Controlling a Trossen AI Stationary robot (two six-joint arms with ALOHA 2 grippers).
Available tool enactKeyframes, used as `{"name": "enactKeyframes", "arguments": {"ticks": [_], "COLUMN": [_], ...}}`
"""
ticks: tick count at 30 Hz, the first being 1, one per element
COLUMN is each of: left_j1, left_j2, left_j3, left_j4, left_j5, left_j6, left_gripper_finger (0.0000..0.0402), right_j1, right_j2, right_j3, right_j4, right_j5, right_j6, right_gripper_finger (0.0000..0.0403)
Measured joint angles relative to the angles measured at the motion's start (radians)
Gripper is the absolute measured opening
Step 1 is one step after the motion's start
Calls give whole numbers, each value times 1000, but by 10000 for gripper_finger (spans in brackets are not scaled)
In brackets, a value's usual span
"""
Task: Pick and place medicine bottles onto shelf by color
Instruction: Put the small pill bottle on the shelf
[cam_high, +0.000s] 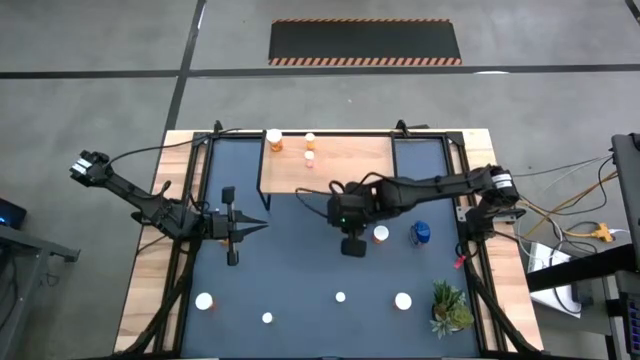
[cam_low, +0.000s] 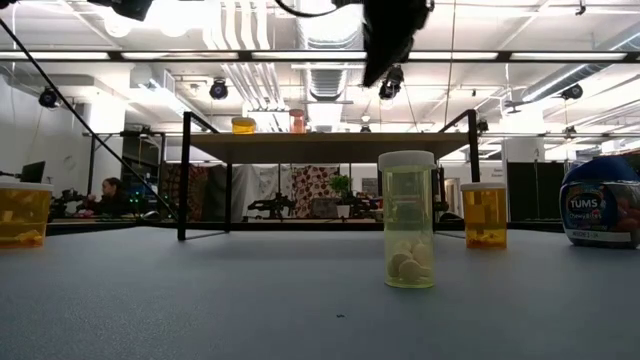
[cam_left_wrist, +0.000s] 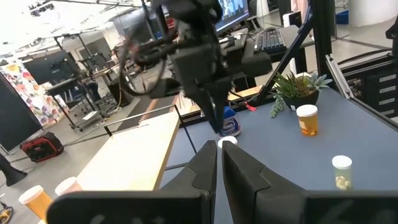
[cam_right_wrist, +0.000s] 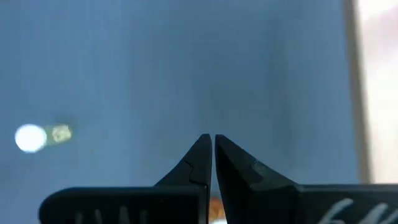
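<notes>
Dark blue mat (cam_high: 300, 270) over a wooden worktop (cam_high: 150, 300), busy workshop beyond. Three medicine bottles (cam_high: 274, 140) already up on the shelf (cam_high: 340, 170), grouped toward its back left: one larger orange, two small. Six more down on the mat. Orange bottle (cam_high: 380, 235) and blue bottle (cam_high: 420, 233) side by side just in front of the shelf's right half. Four white-capped ones in a loose row well out from the shelf's front edge, among them a pale bottle (cam_low: 408, 220) with tablets at its bottom.

Right claw (cam_high: 353, 245) hanging above the mat just in front of the shelf, beside the orange bottle, pointed downward, fingers pressed together, gripping nothing. Left claw (cam_high: 262, 226) just off the shelf's left front corner, likewise closed and empty, aimed across the shelf's front toward the right arm. Small green plant (cam_high: 450, 305) farther out from the shelf than the blue bottle.

Likely trouble from here:
- Descent onto the orange bottle with fingers together: a knock on the cap and a toppled bottle rather than a straddle.
- Little room between orange and blue: a probable nudge to the blue one from spread fingers.
- On the carry, a clipped shelf edge from too low a lift.
- At set-down, a bump against bottles already standing on the shelf.
- Possible wrong colour grouping, with pale and orange bodies alike hidden under white caps from above.
</notes>
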Motion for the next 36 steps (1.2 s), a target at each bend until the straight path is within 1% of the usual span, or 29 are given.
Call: {"name": "enactKeyframes", "arguments": {"ticks": [3,6,10,13,17,20,23,25,27,31,36], "left_j1": [0,0,0,0,0,0,0,0,0,0,0], "left_j2": [0,0,0,0,1,3,3,3,3,3,3], "left_j3": [0,0,0,0,0,0,0,0,0,0,0], "left_j4": [0,0,0,0,0,0,1,0,1,1,8], "left_j5": [0,0,0,0,0,0,0,0,0,0,0], "left_j6": [0,0,0,0,0,0,0,0,0,0,0], "left_gripper_finger": [8,8,8,8,8,8,8,8,8,8,8], "right_j1": [11,24,48,58,62,63,65,74,92,142,203], "right_j2": [-22,-54,-101,-124,-128,-129,-129,-130,-130,-130,-130], "right_j3": [-68,-150,-271,-351,-426,-464,-468,-467,-467,-466,-466], "right_j4": [6,55,210,338,477,575,611,636,644,651,672], "right_j5": [0,2,4,4,-3,-73,-156,-205,-238,-243,-221], "right_j6": [31,64,64,33,-17,-19,-19,-18,-17,13,34], "right_gripper_finger": [13,13,13,13,13,13,18,33,55,117,204]}}
